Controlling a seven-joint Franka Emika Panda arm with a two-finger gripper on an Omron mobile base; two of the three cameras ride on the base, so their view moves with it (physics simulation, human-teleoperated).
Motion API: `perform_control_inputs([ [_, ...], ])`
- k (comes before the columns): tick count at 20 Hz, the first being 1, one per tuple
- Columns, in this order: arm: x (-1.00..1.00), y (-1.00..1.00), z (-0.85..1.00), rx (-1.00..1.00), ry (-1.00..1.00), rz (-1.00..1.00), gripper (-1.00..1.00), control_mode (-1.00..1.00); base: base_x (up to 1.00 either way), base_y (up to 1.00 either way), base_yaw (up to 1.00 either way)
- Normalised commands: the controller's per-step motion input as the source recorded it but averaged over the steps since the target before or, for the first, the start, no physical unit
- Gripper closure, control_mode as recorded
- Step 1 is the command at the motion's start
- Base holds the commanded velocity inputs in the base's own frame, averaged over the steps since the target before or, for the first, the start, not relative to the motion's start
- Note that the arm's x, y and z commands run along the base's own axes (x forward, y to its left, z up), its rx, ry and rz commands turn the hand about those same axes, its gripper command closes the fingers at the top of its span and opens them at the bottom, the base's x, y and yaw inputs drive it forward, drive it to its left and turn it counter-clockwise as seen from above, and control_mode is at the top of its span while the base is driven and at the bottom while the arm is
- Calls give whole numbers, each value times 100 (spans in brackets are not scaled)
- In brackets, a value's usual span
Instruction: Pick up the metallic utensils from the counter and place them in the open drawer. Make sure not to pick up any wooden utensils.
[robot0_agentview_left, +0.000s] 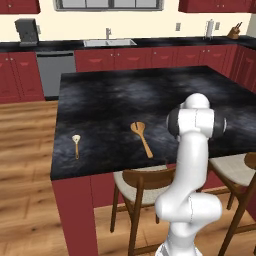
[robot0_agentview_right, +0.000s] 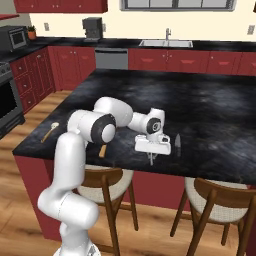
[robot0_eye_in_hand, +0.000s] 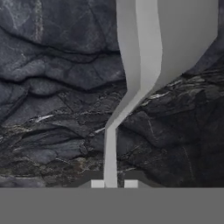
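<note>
About to grip a slim metallic utensil (robot0_eye_in_hand: 131, 87) by its thin handle, the fingers (robot0_agentview_right: 151, 159) are still open around it just above the glossy black surface (robot0_agentview_right: 210, 115), near its front edge. A second, darker grey piece (robot0_agentview_right: 178, 142) lies just beside them. Both look light, stiff and slippery; mid-handle is the safest hold. Orange-brown wooden spoon (robot0_agentview_left: 142, 137) and small tan-handled spoon (robot0_agentview_left: 76, 143) lie well apart, untouched.
</note>
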Motion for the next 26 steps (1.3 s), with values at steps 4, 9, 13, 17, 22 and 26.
perform_control_inputs([
  [4, -42, 2, 0, 0, 0, 3, 100, -100, 0, 0, 0],
  [9, -36, 7, -51, -1, -1, 7, 100, -100, 0, 0, 0],
  [13, -20, 3, -74, 0, 0, 9, 100, -100, 0, 0, 0],
  [17, -11, 3, -16, 0, 0, 3, 100, -100, 0, 0, 0],
  [22, -59, 0, 77, 3, -2, 0, 100, -100, 0, 0, 0],
  [26, -82, 18, 94, 0, -5, 0, 100, -100, 0, 0, 0],
])
